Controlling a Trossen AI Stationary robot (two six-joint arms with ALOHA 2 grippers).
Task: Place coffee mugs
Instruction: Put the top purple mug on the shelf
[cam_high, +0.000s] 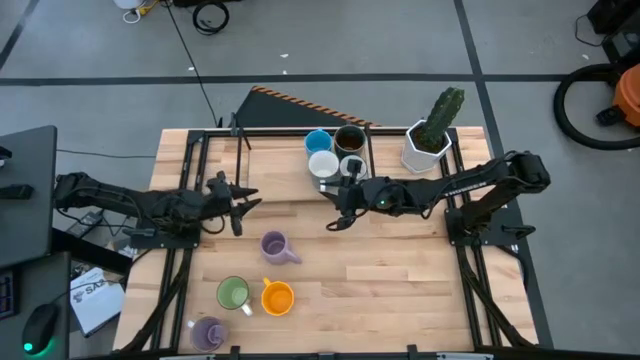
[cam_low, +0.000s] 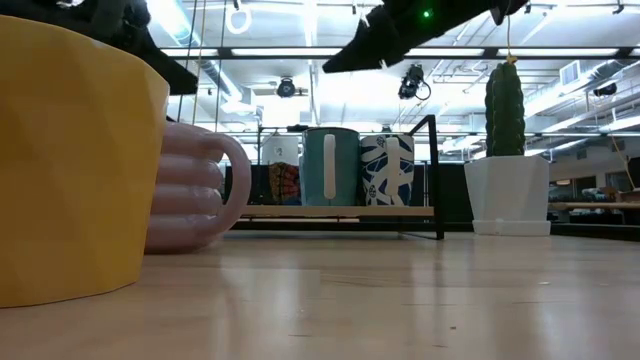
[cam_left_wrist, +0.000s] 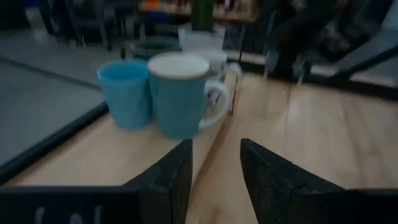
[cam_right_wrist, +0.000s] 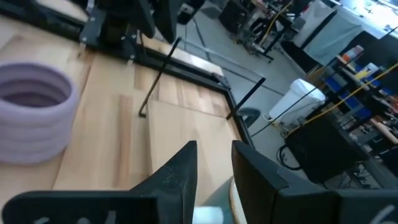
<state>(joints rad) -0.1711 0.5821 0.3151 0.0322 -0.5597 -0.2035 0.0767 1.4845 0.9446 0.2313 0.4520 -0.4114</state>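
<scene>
Four mugs stand on a low black-framed rack at the table's far middle: blue, dark brown, white and patterned white. On the bare wood stand a purple mug, a green one, an orange one and a second purple one at the near edge. My left gripper is open, left of the rack, and faces the blue mug. My right gripper is open, hanging just near of the rack, with the purple mug to its left.
A white angular pot with a green cactus stands right of the rack. In the low view the orange mug fills the left foreground, with the purple mug behind it. Bare wood lies on the table's right half.
</scene>
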